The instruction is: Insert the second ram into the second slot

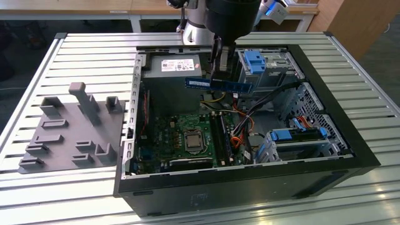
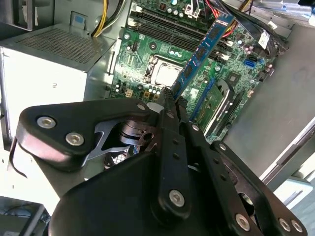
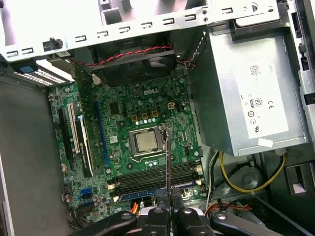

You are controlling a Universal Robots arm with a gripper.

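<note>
Blue on green, boxed in black.
We see the second ram (image 1: 218,85) in bright blue with a row of dark chips, and the gripper (image 1: 220,75) in matt black. The motherboard (image 3: 123,118) is deep green, speckled silver, with black slots. The case (image 1: 250,190) is black outside and bare grey inside. The power supply (image 3: 251,93) is silvery grey with a white label, beside yellow wires (image 2: 108,17) and 1 red-and-black twisted pair (image 3: 133,51). The drive brackets (image 1: 255,60) are light blue, the ribbed table (image 1: 81,51) pale silver, the fixture plate (image 1: 69,136) flat grey.

The second ram (image 1: 218,85) hangs over the motherboard (image 1: 187,136) inside the case (image 1: 250,192), which stands on the table (image 1: 93,51).
</note>
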